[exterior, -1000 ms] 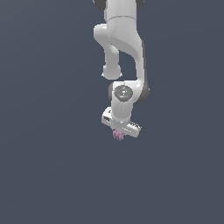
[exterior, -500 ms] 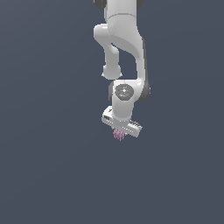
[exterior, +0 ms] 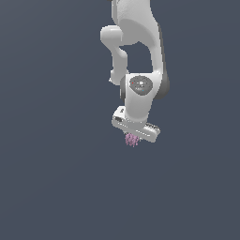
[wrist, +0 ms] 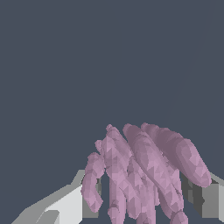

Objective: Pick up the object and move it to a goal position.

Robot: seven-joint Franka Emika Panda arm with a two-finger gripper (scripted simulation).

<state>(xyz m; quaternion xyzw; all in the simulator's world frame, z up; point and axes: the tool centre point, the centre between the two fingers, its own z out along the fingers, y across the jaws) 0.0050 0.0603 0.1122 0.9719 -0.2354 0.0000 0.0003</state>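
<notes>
One arm only. Object [exterior: 132,139] sat directly beneath the end effector [exterior: 133,138], lodged betw. its fingers [wrist: 65,205], which were closed on it. Spikes' long axis ran approx. along the approach dir., projecting past the fingertips. No goal marker visible.

In the exterior view the gripper's [exterior: 132,137] fingertips are hidden behind the object [exterior: 131,139], too small for detail. In the wrist view the object [wrist: 140,175] is cut off at the picture's edge, and the fingers [wrist: 203,199] are partly covered.
</notes>
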